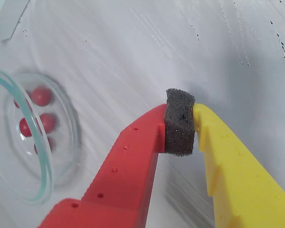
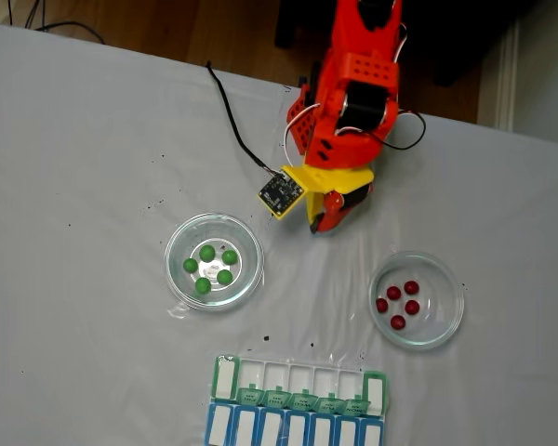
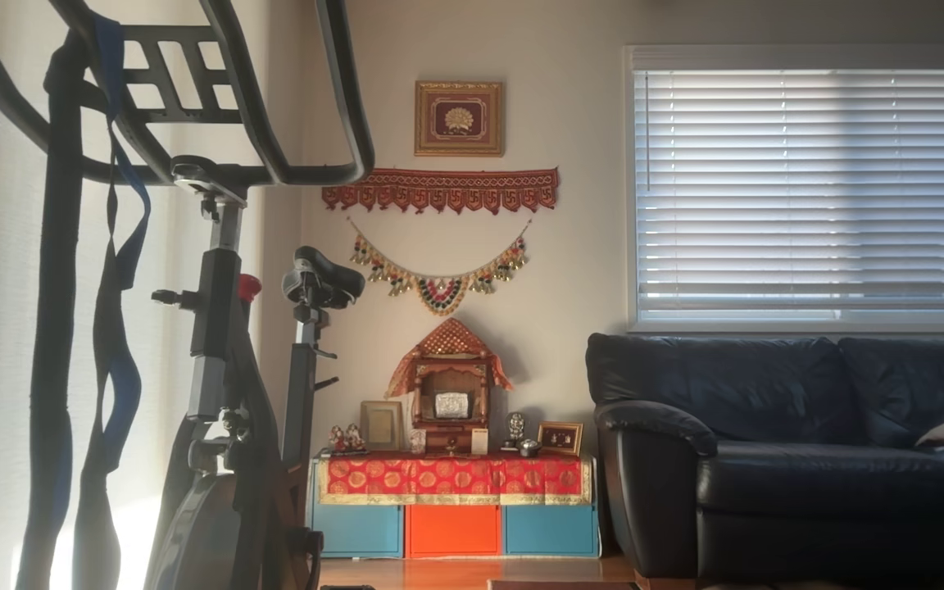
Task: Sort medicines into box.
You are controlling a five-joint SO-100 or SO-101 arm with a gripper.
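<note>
Hanging above bare cloth, the gripper (image 1: 187,124) is seen in the wrist view with its red and yellow jaws pressed together on nothing but the grey foam pad (image 1: 180,122) between their tips — no ball is carried.

In the fixed view the gripper (image 2: 327,219) sits near the arm's base, at the top of the working area. The red balls (image 2: 397,306) lie in the right-hand dish (image 2: 451,323), down and to the right of the jaws; all five can be counted there, though in the wrist view the red balls (image 1: 38,121) are partly blurred behind the dish rim (image 1: 42,156), so it is hard to count them. The green balls (image 2: 210,267) lie in the left dish (image 2: 249,279), down and to the left.

Both dishes are placed at a similar remove from the jaws, with the red one perhaps slightly nearer to where the tips point. The box (image 2: 298,378) is set at the bottom edge, between and beyond the dishes, its long axis running left-right across the view. Its white compartments appear open and empty — nothing has been sorted yet.
</note>
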